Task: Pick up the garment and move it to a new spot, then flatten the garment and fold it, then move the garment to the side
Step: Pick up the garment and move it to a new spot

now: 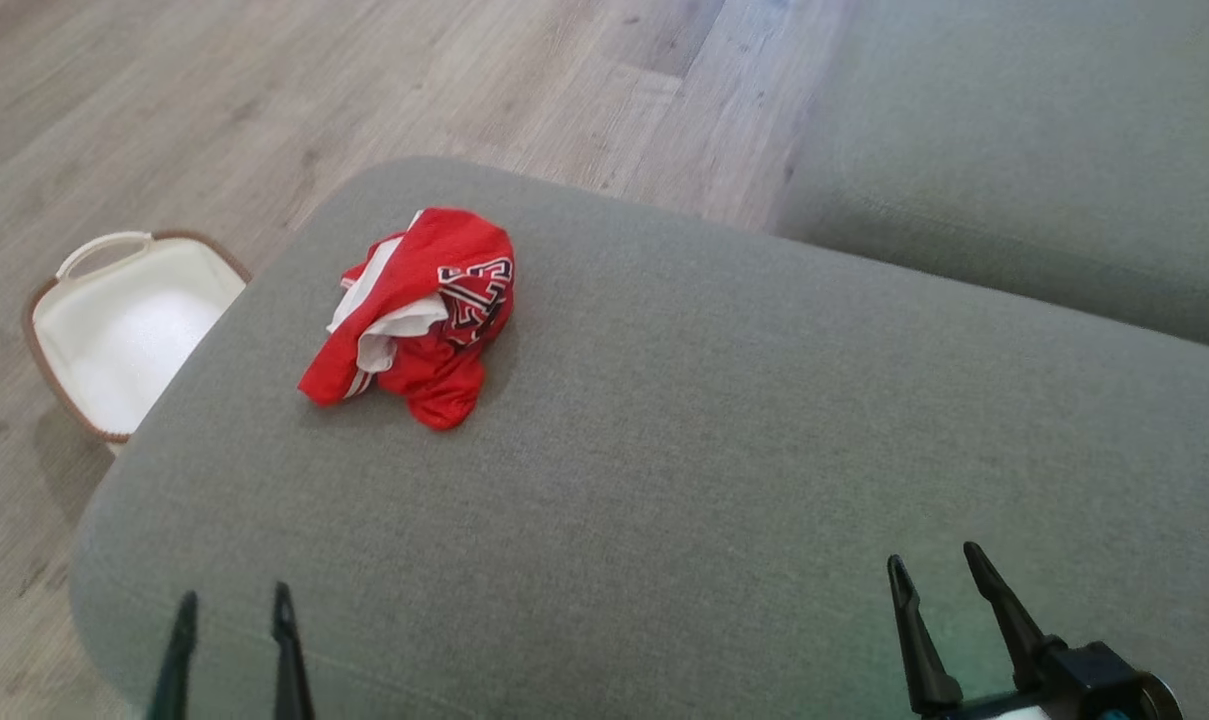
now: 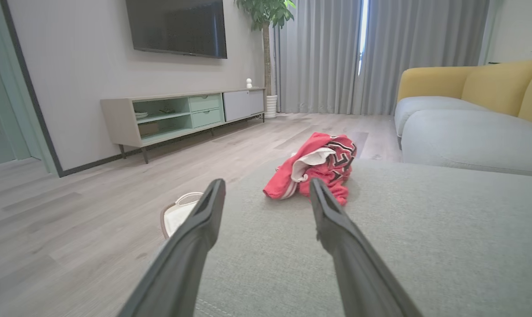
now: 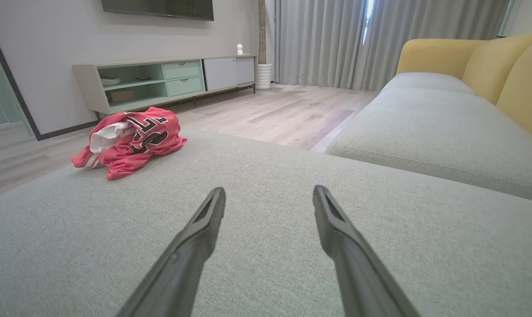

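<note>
head view: the crumpled red garment [image 1: 414, 315] lies near the grey cushion's [image 1: 714, 430] far left corner, ahead of the left gripper [image 1: 234, 595], well apart from the right gripper [image 1: 934, 555]; both spread open, empty

left wrist view: garment [image 2: 318, 167] dead ahead, a white basket [image 2: 177, 213] on the floor past the edge

right wrist view: garment [image 3: 131, 141] off left, nothing between

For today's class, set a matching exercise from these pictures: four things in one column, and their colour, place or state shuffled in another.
Things:
1 garment
2 basket
3 sofa backrest
4 left gripper

Descriptions:
A yellow
B open, holding nothing
C crumpled on the grey cushion
D on the floor

Pairs: 1-C, 2-D, 3-A, 4-B
</note>
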Robot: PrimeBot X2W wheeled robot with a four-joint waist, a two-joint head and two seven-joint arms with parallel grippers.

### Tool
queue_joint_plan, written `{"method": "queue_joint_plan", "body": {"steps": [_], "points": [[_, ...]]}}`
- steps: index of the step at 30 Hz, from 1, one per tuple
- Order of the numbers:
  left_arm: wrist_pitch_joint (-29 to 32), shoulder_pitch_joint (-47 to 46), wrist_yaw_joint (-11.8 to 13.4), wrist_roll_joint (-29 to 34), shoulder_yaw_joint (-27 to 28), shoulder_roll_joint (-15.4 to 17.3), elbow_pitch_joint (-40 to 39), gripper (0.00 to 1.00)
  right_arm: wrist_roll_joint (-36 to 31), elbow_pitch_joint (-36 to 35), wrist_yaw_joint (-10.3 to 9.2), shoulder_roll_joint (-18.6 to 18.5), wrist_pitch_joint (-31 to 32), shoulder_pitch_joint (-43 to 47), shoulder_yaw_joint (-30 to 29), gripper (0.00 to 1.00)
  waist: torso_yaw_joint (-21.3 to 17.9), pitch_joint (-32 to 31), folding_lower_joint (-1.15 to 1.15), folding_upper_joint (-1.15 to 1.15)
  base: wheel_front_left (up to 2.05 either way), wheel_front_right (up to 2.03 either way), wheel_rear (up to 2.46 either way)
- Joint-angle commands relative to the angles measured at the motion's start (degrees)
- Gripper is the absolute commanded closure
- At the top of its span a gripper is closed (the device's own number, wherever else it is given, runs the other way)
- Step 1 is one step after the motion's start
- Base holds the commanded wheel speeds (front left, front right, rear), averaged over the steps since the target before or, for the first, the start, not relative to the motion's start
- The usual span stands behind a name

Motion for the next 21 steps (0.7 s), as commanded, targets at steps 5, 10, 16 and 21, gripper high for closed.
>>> {"method": "queue_joint_plan", "body": {"steps": [5, 10, 16, 21], "points": [[-0.3, -13.8, -2.3, 0.2, 4.8, 4.9, -2.6, 0.0, -1.5, -1.9, 0.13, -3.7, -0.8, -1.8, 2.3, 0.0, 1.0, 4.1, 0.0, 0.0, 0.0, 0.0, 0.0], [-0.3, -27.6, -5.6, -1.0, 5.1, 8.2, 0.4, 0.0, -2.1, -3.7, 0.13, -9.3, -0.8, -4.2, 2.3, 0.0, -0.3, 11.7, 0.0, 0.0, 0.0, 0.0, 0.0], [3.2, -50.7, -10.4, -3.4, 1.8, 9.1, 16.1, 0.0, -2.5, -6.1, 0.13, -17.4, -0.8, -8.2, 1.6, 0.0, -0.8, 21.1, 0.0, 0.0, 0.0, 0.0, 0.0], [10.3, -68.8, -10.9, -5.0, 1.1, 8.9, 34.3, 0.0, -2.3, -8.4, 0.13, -23.7, -0.8, -11.4, 1.5, 0.0, -2.5, 27.3, 0.0, 0.0, 0.0, 0.0, 0.0]]}}
